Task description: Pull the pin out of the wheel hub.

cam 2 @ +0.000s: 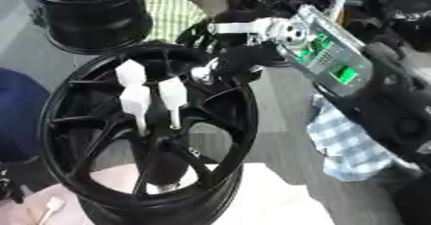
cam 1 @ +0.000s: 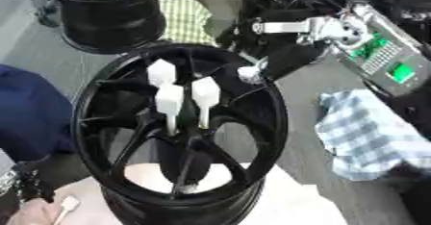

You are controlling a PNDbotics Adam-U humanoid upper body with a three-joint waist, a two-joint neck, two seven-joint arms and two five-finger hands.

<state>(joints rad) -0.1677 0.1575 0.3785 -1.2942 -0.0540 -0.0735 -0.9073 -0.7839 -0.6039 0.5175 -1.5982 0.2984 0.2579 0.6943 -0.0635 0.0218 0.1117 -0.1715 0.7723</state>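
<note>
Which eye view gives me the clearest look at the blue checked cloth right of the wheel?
The left eye view: the blue checked cloth lies almost wholly open beside the wheel hub. In the right eye view the robot's right arm crosses over its upper part, so mostly the lower portion shows.

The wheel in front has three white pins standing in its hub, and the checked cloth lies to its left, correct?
Not quite. The wheel does hold three white pins in its hub, but the blue checked cloth lies to its right, as the left eye view shows.
</note>
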